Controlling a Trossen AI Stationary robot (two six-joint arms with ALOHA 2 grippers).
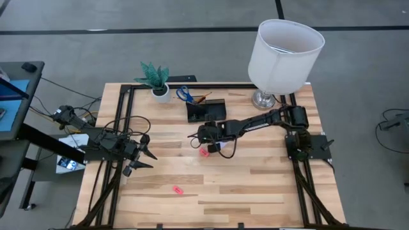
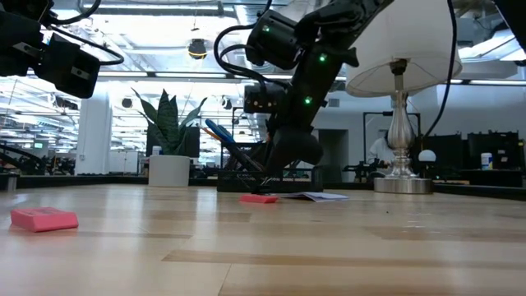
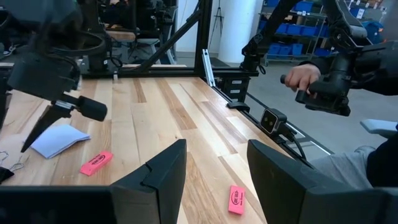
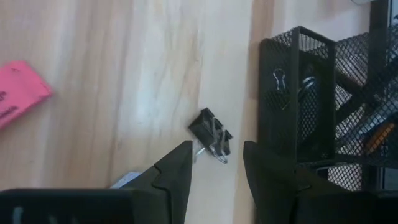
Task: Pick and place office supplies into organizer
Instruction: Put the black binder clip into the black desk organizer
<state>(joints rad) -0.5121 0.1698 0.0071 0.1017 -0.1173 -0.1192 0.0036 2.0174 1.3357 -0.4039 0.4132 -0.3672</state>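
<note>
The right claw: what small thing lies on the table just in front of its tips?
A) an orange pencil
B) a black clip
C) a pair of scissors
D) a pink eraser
B: the right wrist view shows a black clip lying just ahead of the right claw, beside the mesh organizer.

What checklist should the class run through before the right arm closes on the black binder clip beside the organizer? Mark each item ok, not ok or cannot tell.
1. Right gripper open above the table: ok.
2. Black binder clip ahead of the fingers, not yet between them: not ok.
3. Organizer apart from the clip: ok.
4. Pink eraser out of the way: ok.
5. Left gripper parked open at the left, away from the work: ok.
</note>
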